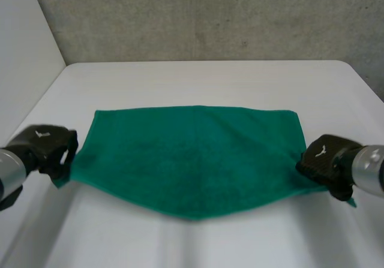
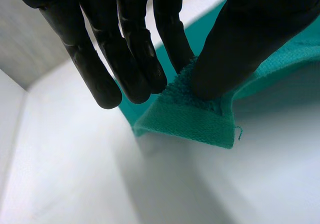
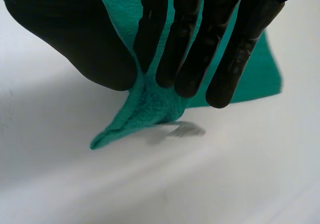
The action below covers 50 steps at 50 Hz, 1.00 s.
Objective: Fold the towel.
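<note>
A green towel (image 1: 192, 157) lies spread on the white table (image 1: 204, 82), its far edge flat and its near edge sagging to a point in the middle. My left hand (image 1: 51, 148) pinches the near left corner (image 2: 195, 121) between thumb and fingers, lifted well off the table. My right hand (image 1: 327, 163) pinches the near right corner (image 3: 145, 108) the same way, with the corner tip hanging below the fingers.
A grey concrete wall (image 1: 210, 16) stands behind the table. A white side wall (image 1: 24, 52) runs along the left. Bare table surface lies in front of the towel and beyond its far edge.
</note>
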Each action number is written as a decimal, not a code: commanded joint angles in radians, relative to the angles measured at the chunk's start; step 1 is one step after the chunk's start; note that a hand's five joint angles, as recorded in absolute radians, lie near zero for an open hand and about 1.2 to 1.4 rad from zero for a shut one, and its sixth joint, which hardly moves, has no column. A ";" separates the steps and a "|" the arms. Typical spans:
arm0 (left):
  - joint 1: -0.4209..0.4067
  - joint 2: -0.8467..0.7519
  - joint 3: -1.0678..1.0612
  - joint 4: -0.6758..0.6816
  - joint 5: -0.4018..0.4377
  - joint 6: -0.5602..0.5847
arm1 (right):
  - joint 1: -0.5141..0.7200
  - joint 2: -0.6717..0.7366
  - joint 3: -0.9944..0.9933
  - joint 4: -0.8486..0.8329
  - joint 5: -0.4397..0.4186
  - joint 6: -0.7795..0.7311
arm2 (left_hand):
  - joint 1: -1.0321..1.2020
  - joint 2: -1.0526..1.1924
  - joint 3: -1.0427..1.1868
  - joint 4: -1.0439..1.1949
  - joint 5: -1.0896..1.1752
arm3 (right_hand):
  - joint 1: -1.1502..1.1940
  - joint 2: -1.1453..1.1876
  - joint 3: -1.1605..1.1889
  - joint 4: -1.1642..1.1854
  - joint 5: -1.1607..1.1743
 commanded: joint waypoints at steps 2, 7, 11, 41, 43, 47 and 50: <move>-0.013 -0.232 0.136 0.094 -0.019 0.031 | 0.005 0.192 -0.104 -0.116 0.047 0.011 | 0.268 0.197 0.202 0.200 0.268 | 0.418 0.223 0.215 0.207 0.234; -0.087 -0.291 0.380 0.114 -0.062 -0.018 | 0.008 0.233 -0.389 -0.178 0.117 0.069 | 0.268 0.197 0.202 0.200 0.268 | 0.418 0.223 0.215 0.207 0.234; -0.136 -0.296 0.631 0.163 -0.132 -0.123 | 0.004 0.236 -0.716 -0.294 0.148 0.185 | 0.268 0.197 0.202 0.200 0.268 | 0.418 0.223 0.215 0.207 0.234; -0.139 -0.322 0.311 0.636 -0.198 -0.335 | -0.002 0.205 -0.191 -0.821 0.013 0.382 | 0.268 0.197 0.202 0.200 0.268 | 0.418 0.223 0.215 0.207 0.234; -0.139 -0.355 0.278 0.633 -0.198 -0.334 | -0.002 0.288 -0.192 -0.808 0.007 0.376 | 0.268 0.197 0.202 0.200 0.268 | 0.418 0.223 0.215 0.207 0.234; -0.137 -0.377 0.218 0.619 -0.198 -0.325 | -0.005 0.379 -0.183 -0.782 0.010 0.356 | 0.268 0.197 0.202 0.200 0.268 | 0.418 0.223 0.215 0.207 0.234; -0.133 -0.363 0.167 0.587 -0.198 -0.296 | -0.007 0.377 -0.178 -0.742 0.013 0.328 | 0.268 0.197 0.202 0.200 0.268 | 0.418 0.223 0.215 0.207 0.234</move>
